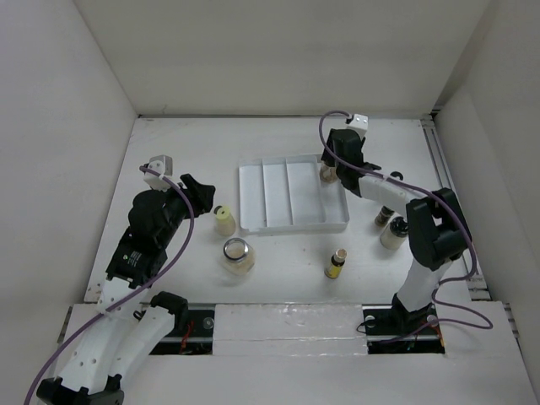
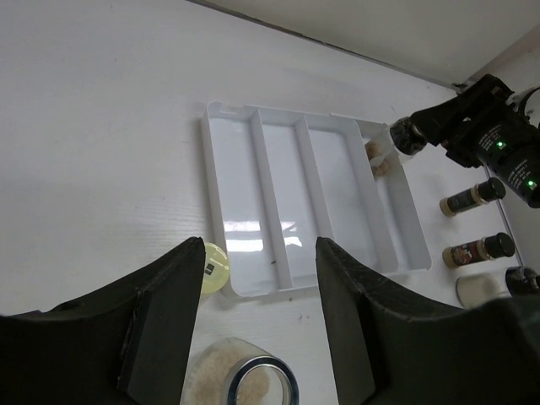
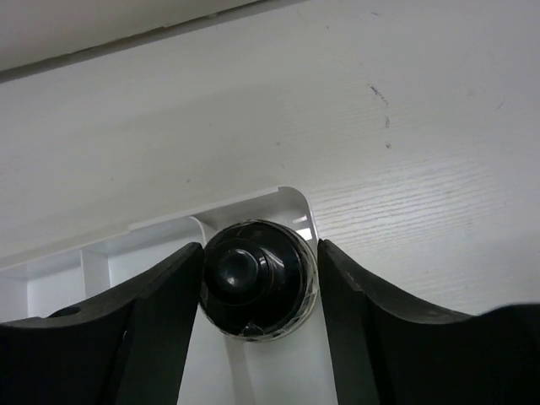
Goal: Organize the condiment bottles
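My right gripper (image 1: 336,150) is open around a black-capped spice shaker (image 3: 257,278), upright at the far right corner of the white divided tray (image 1: 291,221). In the left wrist view this shaker (image 2: 381,157) stands in the tray's rightmost compartment. My left gripper (image 1: 202,192) is open and empty, left of the tray. Just ahead of it stand a yellow-capped bottle (image 1: 224,220) and a wider clear silver-lidded jar (image 1: 237,255). A slim dark bottle (image 1: 337,263) stands in front of the tray. Three more bottles (image 1: 385,216) (image 1: 394,232) stand right of the tray.
The tray's (image 2: 253,160) other compartments hold nothing. White walls close in the table on the left, back and right. A rail (image 1: 439,169) runs along the right side. The right arm (image 1: 430,236) stands beside the bottles on the right.
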You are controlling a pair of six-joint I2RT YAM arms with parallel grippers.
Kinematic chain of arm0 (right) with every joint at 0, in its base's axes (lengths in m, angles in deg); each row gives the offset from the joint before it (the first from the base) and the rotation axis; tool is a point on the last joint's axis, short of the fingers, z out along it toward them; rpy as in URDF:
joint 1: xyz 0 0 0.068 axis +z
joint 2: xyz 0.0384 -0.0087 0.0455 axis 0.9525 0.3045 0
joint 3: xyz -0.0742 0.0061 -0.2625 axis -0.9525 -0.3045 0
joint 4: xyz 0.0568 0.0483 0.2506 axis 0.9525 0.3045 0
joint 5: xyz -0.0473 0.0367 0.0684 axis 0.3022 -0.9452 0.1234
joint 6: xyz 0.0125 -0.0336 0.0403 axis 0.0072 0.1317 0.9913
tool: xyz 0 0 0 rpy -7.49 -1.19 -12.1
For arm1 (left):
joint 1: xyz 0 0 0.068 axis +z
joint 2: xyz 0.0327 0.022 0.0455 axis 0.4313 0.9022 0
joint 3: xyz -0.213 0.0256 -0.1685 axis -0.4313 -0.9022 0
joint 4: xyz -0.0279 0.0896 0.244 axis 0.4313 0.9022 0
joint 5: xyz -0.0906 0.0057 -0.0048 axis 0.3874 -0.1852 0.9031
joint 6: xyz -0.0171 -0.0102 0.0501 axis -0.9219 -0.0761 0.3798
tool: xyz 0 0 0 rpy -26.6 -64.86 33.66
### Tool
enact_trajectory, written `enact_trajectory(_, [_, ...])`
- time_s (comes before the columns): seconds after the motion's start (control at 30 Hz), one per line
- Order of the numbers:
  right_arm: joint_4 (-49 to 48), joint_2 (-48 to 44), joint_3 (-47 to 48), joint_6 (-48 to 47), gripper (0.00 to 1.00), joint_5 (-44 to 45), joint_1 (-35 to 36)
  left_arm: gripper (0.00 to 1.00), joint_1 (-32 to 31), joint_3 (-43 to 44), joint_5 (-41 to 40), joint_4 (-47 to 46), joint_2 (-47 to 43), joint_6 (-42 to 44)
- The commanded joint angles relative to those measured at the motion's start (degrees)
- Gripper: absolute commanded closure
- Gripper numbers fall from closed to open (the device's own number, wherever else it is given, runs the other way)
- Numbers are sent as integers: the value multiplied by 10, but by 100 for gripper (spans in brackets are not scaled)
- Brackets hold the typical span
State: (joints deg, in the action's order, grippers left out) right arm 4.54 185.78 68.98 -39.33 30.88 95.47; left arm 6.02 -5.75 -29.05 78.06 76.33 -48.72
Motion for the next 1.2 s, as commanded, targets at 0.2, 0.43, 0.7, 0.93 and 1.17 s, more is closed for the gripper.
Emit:
enact_trajectory(0.2, [12,-162,-28,17,19,15,13,48,-3,-2,20,-31,1,8])
enact_trajectory(0.43, [124,-349,-174,153,22,139,-25,48,-3,-2,31,-31,-11,8])
enact_trajectory(0.7, [358,-496,-245,254,38,172,-25,48,-3,-2,30,-36,-24,13])
enact_trajectory(0.93, [518,-526,-240,308,39,222,-25,48,-3,-2,35,-36,-46,13])
enact_trajectory(1.17, [569,-544,-234,340,37,195,-36,48,-3,-2,35,-30,-58,13])
